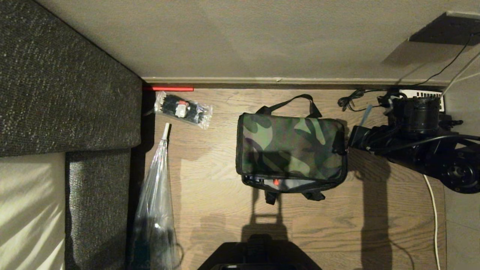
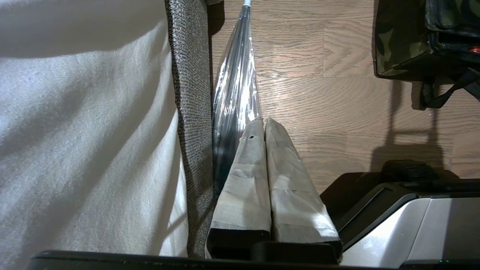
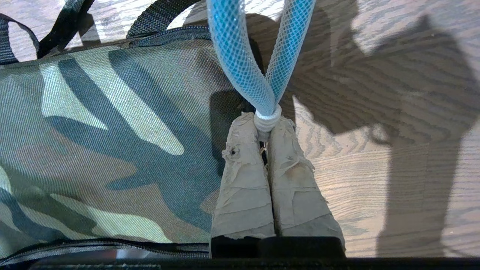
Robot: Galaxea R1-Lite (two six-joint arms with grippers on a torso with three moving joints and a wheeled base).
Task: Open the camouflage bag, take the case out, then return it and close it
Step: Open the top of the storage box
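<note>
Progress: camouflage bag (image 1: 290, 146) partly unzipped along its near edge; grey lining and a small red item show in the gap. Case not identifiable; removal, return and closing remain, by my judgement.
Bag location: on the wooden floor (image 1: 210, 187), near the baseboard.
Right end effector (image 3: 267, 129): at the bag's right end, pressed together, pinching a blue mesh pull loop (image 3: 240, 56).
Left end effector (image 2: 262, 125): parked beside the sofa (image 1: 67, 86), pressed together, holding nothing.
Materials: woven canvas top, black webbing straps (image 1: 296, 101); taped, padded fingers (image 3: 243, 187).

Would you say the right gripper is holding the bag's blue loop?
Yes, the right gripper is shut on the blue loop beside the bag.
</note>
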